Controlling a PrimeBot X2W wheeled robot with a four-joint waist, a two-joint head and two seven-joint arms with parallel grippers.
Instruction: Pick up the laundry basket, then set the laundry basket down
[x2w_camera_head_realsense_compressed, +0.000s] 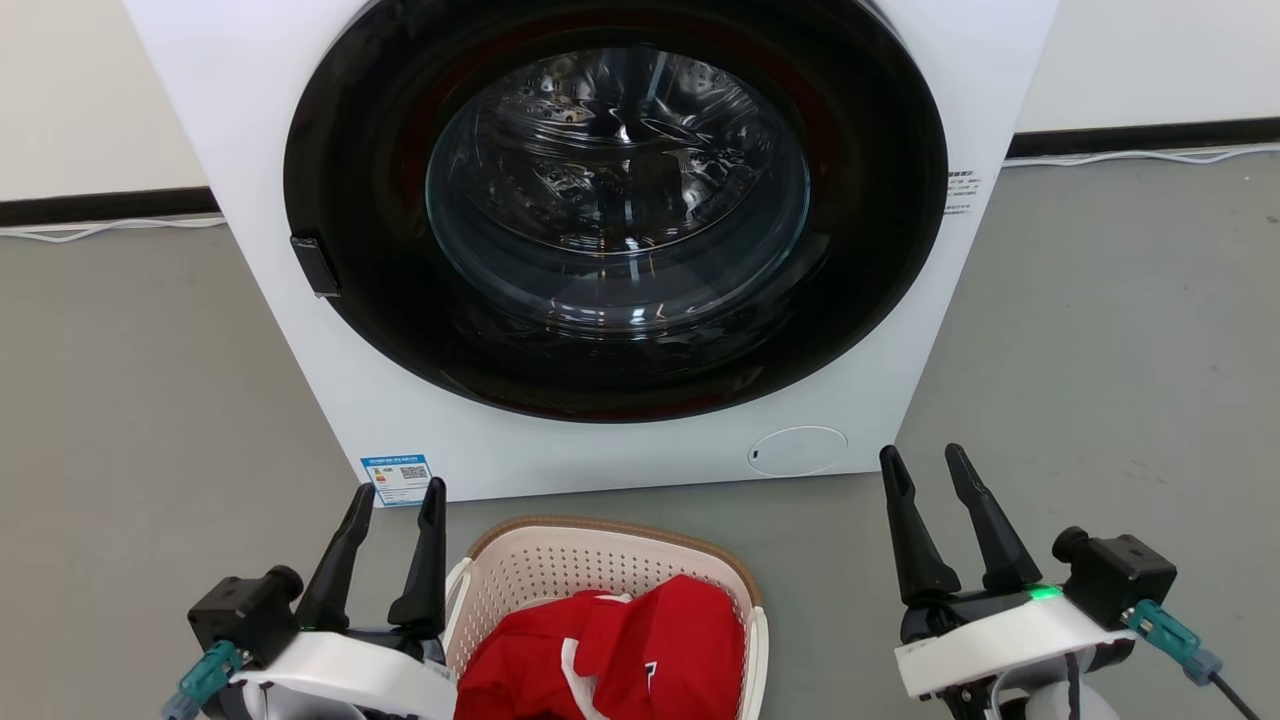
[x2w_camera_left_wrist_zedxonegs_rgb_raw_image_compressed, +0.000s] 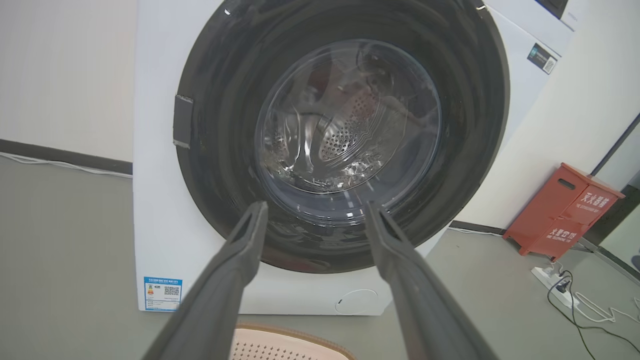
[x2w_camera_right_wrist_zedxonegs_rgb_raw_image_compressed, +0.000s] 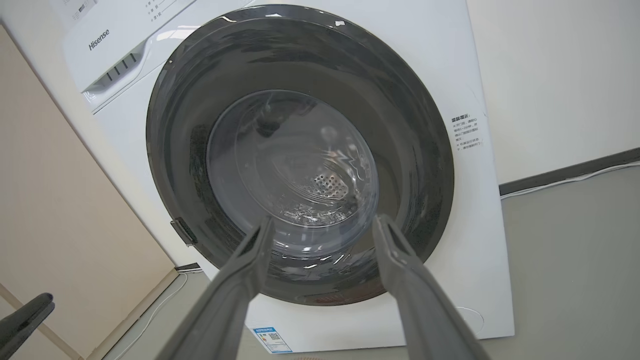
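Spread wide and gripping nothing, my left gripper (x2w_camera_head_realsense_compressed: 400, 490) and right gripper (x2w_camera_head_realsense_compressed: 922, 455) point at the white washer (x2w_camera_head_realsense_compressed: 560, 455), its round dark door (x2w_camera_head_realsense_compressed: 380, 330) closed. Between them on the grey floor (x2w_camera_head_realsense_compressed: 120, 400) sits the laundry basket (x2w_camera_head_realsense_compressed: 560, 570), just before the washer, a red garment (x2w_camera_head_realsense_compressed: 640, 650) heaped inside. The left gripper is up in the air, clear of the basket's white handle (x2w_camera_head_realsense_compressed: 455, 590); the right gripper is well apart.

"Hisense" lettering on upper panel of the washer (x2w_camera_right_wrist_zedxonegs_rgb_raw_image_compressed: 300, 150), blue sticker (x2w_camera_left_wrist_zedxonegs_rgb_raw_image_compressed: 162, 294) print too small to read
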